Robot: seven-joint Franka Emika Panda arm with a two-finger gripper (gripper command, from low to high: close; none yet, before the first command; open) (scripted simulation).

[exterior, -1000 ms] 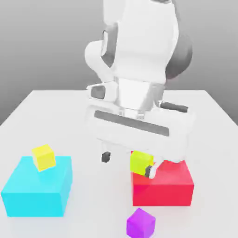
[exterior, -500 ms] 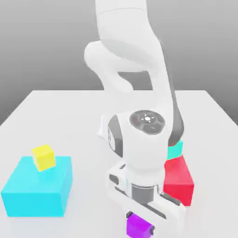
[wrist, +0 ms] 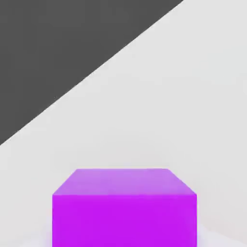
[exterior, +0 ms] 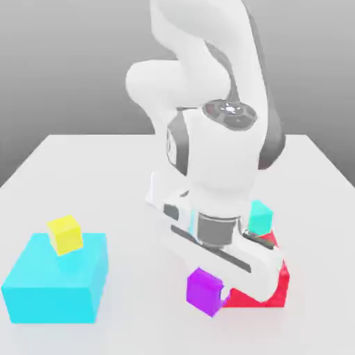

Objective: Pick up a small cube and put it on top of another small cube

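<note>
In the exterior view, the gripper (exterior: 206, 291) is clamped on the small purple cube (exterior: 204, 291), which it holds tilted up off the table (exterior: 139, 277), in front of the red block (exterior: 256, 297). A small teal cube (exterior: 260, 218) sits at the back of the red block, partly behind the hand. On the exterior view's left, a small yellow cube (exterior: 66, 235) rests on top of the big cyan block (exterior: 57, 281).

In the hand view, the purple cube shows close up, two of its faces visible, with the pale tabletop and a dark grey area beyond.
</note>
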